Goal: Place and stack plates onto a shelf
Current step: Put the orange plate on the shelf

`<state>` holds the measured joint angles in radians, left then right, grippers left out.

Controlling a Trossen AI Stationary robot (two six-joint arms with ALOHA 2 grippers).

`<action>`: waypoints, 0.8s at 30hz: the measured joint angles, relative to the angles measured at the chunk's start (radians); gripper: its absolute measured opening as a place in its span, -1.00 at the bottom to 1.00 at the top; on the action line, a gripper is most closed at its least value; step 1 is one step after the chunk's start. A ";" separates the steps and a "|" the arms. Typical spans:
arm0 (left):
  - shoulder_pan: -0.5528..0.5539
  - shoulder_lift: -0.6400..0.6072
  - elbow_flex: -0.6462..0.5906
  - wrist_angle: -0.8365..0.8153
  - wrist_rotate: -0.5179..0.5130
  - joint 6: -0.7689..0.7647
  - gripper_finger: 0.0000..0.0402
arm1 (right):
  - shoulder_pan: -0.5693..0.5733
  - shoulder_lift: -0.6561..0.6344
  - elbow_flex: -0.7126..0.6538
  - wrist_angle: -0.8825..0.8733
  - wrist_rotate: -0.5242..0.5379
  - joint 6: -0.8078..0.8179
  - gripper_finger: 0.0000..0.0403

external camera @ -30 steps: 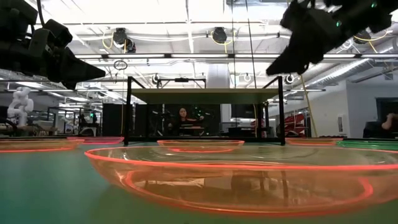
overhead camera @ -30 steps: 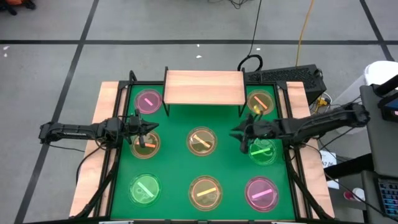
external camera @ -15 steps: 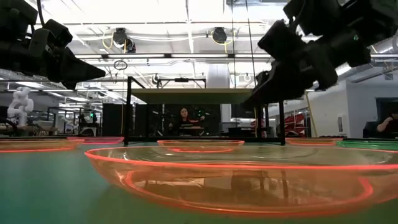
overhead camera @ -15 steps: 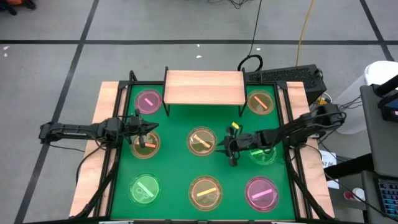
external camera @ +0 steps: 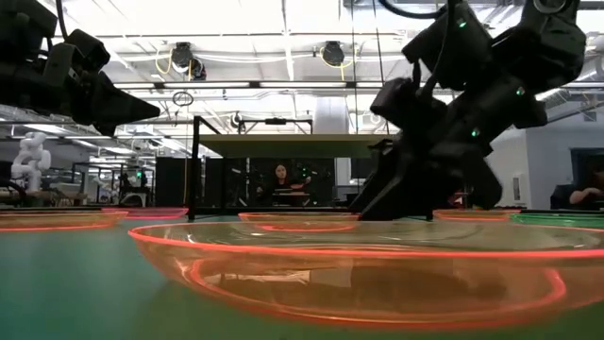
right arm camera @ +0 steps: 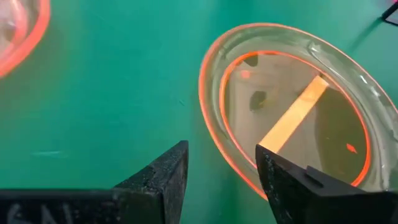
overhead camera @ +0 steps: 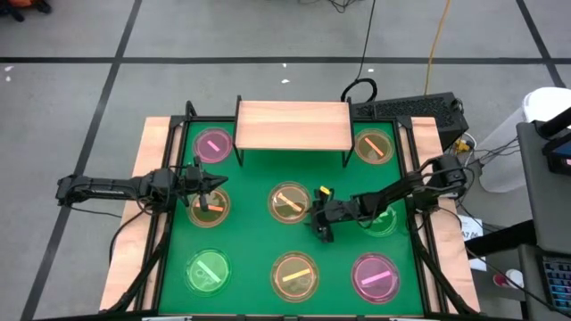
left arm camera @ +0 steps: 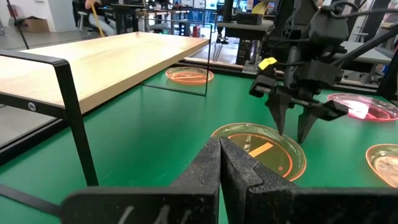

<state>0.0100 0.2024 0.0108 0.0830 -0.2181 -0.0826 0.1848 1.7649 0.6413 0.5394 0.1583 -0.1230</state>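
Mat (overhead camera: 250, 236), right claw (overhead camera: 318, 225) dropped to centre plate (overhead camera: 290, 203)

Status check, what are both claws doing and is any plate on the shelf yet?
Right claw open, low at the centre orange plate's rim. Left claw shut, hovering over the left orange plate. Shelf bare, nothing in the way.
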 joint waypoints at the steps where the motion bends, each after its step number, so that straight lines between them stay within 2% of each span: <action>1: 0.000 0.000 0.000 0.000 0.000 0.000 -0.99 | 0.000 0.010 0.005 -0.001 0.011 -0.010 -0.16; 5: 0.000 0.000 0.000 0.000 0.000 0.000 -0.99 | 0.001 0.035 0.012 0.010 0.075 -0.030 -0.20; 10: 0.000 0.000 0.000 0.000 0.000 0.000 -0.99 | 0.000 0.039 0.012 0.005 0.102 -0.053 -0.32; 24: 0.000 0.000 0.000 0.000 0.000 0.000 -0.99 | 0.001 0.040 0.012 -0.015 0.103 -0.001 -0.97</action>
<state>0.0098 0.2024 0.0107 0.0826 -0.2182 -0.0826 0.1856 1.8046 0.6531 0.5247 0.2614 -0.1241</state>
